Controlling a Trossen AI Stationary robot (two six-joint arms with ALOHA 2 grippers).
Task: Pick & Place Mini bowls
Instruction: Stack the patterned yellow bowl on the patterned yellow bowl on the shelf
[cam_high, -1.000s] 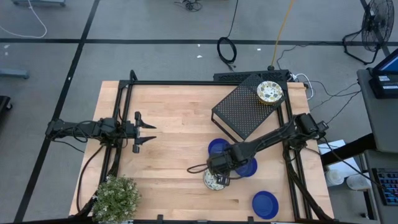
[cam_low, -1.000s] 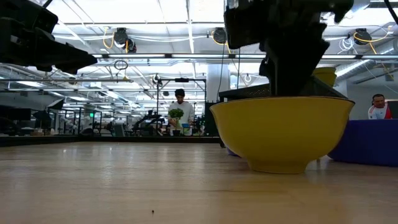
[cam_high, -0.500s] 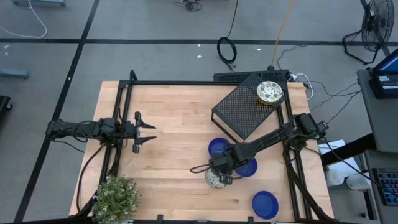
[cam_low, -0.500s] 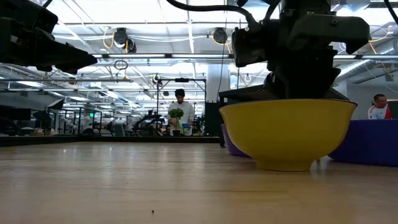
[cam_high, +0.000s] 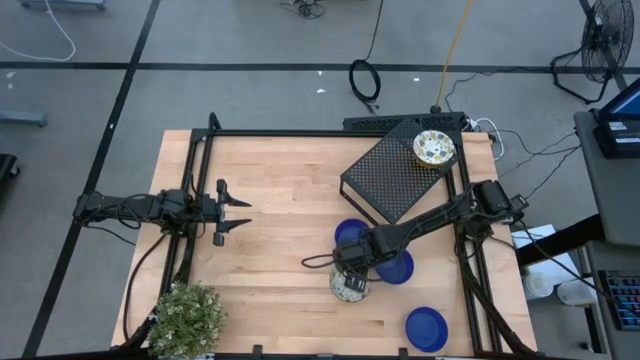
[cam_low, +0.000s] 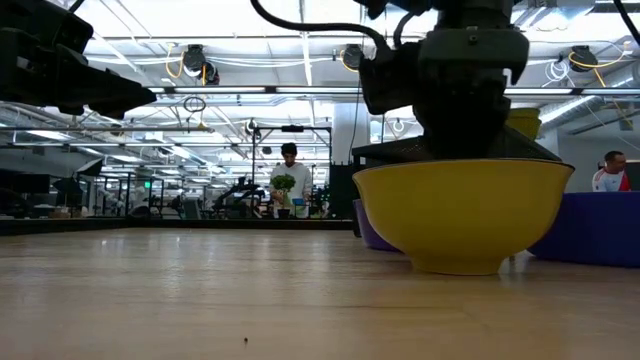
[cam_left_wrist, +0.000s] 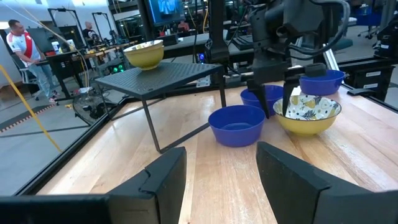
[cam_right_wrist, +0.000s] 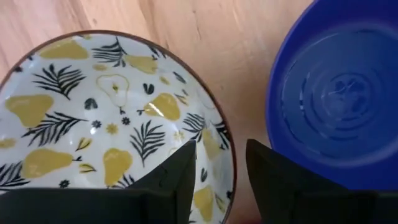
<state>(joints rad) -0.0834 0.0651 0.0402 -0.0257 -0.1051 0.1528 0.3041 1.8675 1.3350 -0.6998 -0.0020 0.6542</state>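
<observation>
The right gripper (cam_high: 350, 281) stands directly over the patterned bowl (cam_high: 347, 288) near the front middle of the table (cam_high: 280, 200). Its fingers (cam_right_wrist: 166, 180) straddle the bowl's rim on the side towards the nearest blue bowl (cam_right_wrist: 339, 93), spread, with a gap visible on either side of the rim; nothing is pinched yet.

Risk, as judged: the rim hold is narrow. If the fingers close off-centre the bowl may tip or slide, and its neighbour lies just beside it, so a knock against the blue bowl is likely. A lift on one edge may also let the bowl swing or slip out.

The bowl is round and shallow, yellow outside, cream inside with yellow pears and dark leaves. It sits upright on the wood.

The left gripper (cam_high: 232, 213) waits at the left side, spread and holding nothing
</observation>
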